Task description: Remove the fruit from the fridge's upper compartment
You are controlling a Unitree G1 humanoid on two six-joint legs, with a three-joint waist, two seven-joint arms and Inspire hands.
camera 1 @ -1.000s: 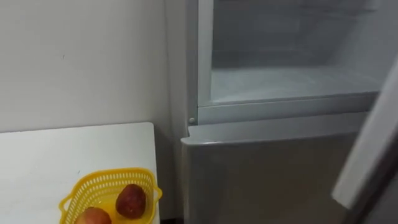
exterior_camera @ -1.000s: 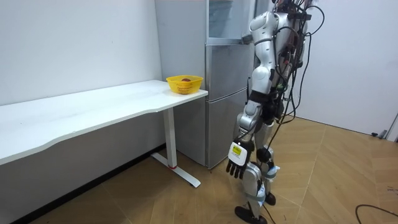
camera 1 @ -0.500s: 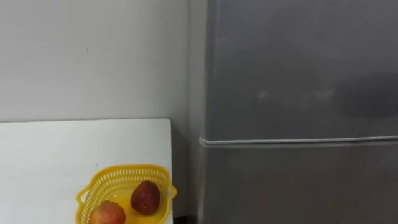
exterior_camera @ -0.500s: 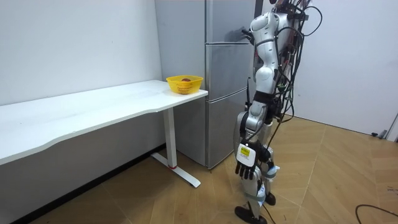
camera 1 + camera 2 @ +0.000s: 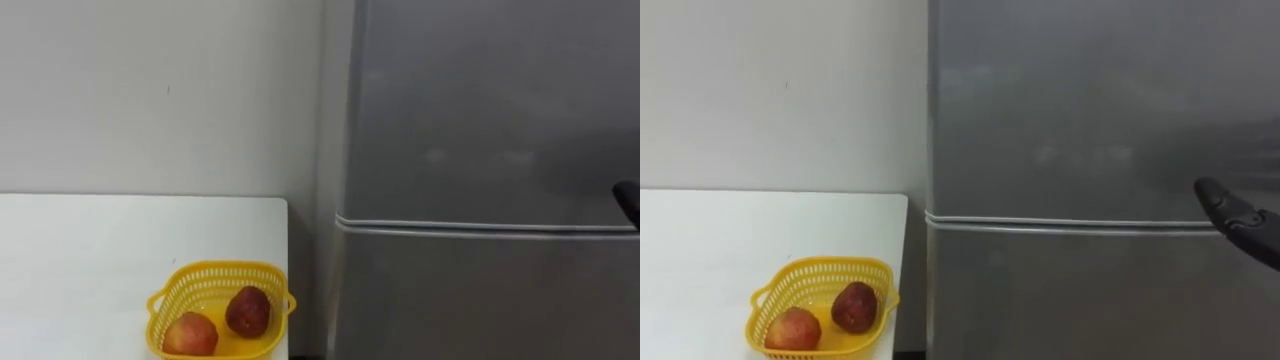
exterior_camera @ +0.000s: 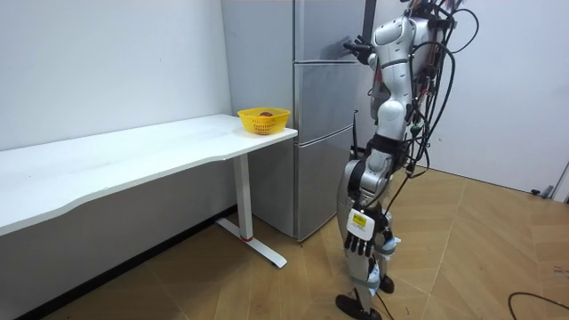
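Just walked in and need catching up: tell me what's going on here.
The robot stands at the grey fridge, both doors shut. Its right hand is raised, open, by the upper door; its left hand hangs open at its side. Two red fruits sit in a yellow basket on the white table beside the fridge.

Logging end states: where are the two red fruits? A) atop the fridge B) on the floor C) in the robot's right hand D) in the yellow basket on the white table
D: both red fruits lie in the yellow basket on the white table, beside the shut fridge.
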